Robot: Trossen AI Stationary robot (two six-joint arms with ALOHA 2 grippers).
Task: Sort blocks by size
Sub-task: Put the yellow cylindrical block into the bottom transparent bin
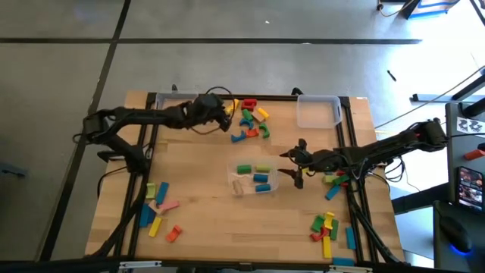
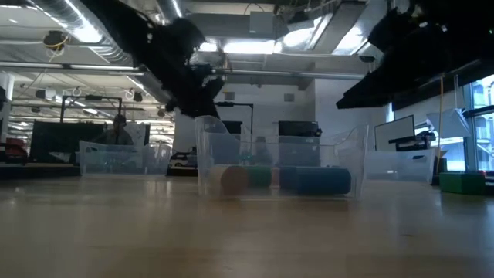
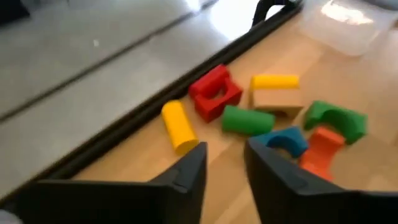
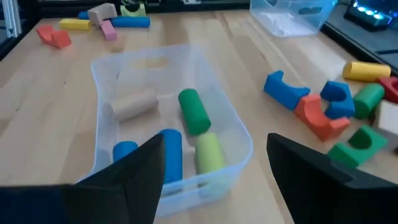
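Observation:
A cluster of blocks (image 1: 250,121) lies at the table's far middle; the left wrist view shows a yellow cylinder (image 3: 178,126), a red piece (image 3: 214,93), a green cylinder (image 3: 247,120) and arches. My left gripper (image 1: 227,119) hangs open just left of this cluster, nothing between its fingers (image 3: 224,171). A clear bin (image 1: 254,178) at the table's middle holds tan, green, yellow-green and blue cylinders (image 4: 194,111). My right gripper (image 1: 294,163) stands partly open at the bin's right side, empty (image 4: 214,168).
Two more clear bins stand at the far edge, one left (image 1: 174,101) and one right (image 1: 318,110). Loose blocks (image 1: 337,180) lie at the near left (image 1: 159,208), the near right (image 1: 327,227) and under my right arm.

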